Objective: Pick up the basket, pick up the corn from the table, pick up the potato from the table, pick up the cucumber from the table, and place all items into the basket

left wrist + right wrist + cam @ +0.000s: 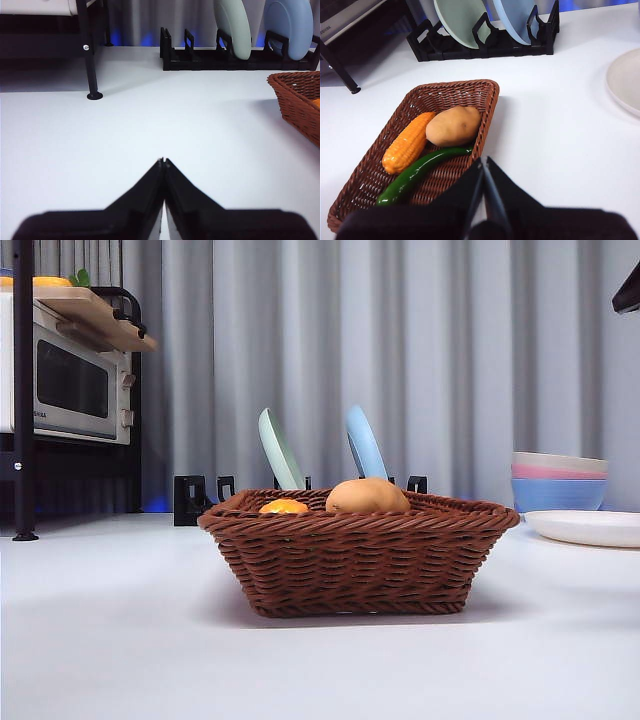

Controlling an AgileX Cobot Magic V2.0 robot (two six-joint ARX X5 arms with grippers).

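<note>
Sitting on smooth white worktop (pixel 120 640): woven wicker basket (pixel 375 172) holding ribbed corn (pixel 407 142), egg-shaped potato (pixel 453 126) at 3 o'clock, glossy cucumber (pixel 417 172). Left tool (pixel 163 162), right tool (pixel 484 162): jaws pressed together, empty.

Basket (pixel 487 107) open from above; corn (pixel 407 143), potato (pixel 453 126) and cucumber (pixel 417 172) fill most of its floor. Bare surface (pixel 120 640) in front and on both sides. Behind: plate rack (pixel 200 57) with upright plates. Side obstacles: oven stand leg (pixel 91 55), bowl stack (pixel 558 482), flat plate (pixel 590 527).
</note>
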